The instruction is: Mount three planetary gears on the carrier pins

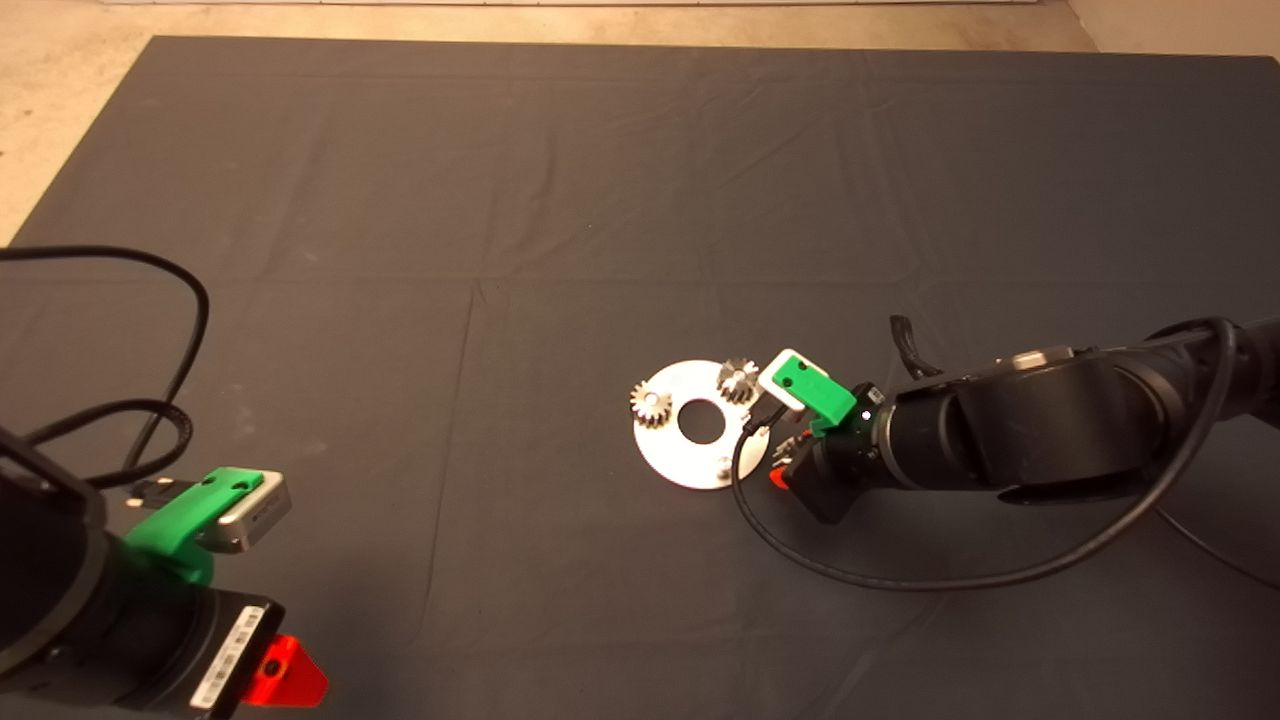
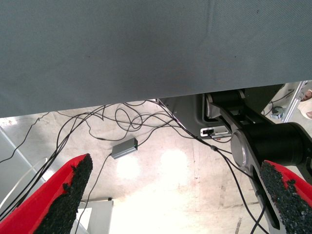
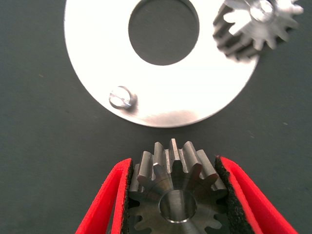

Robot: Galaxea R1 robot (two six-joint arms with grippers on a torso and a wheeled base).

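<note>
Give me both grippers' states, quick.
Left gripper: open, empty, parked at the mat's near left edge.
Right gripper: shut on a gear, beside the disc, near the free pin.

The head camera looks down from above on the counter's dark mat (image 1: pixel 400 200), far enough off to take in most of it, with pale floor past the far edge. The right wrist camera sits very close over the mat, facing down past its own pincer (image 3: pixel 174 195) and the gear (image 3: pixel 173 187) gripped there, onto the silver disc (image 3: pixel 102 63) just beyond. Both of these views share that disc (image 1: pixel 665 445), its bare pin (image 3: pixel 122 97) and a mounted gear (image 3: pixel 256 27). The left wrist camera, at the counter's near left corner, faces outward past the mat's edge (image 2: pixel 146 92) to the floor (image 2: pixel 161 180) and cables (image 2: pixel 126 119), between its spread fingers (image 2: pixel 68 195).
</note>
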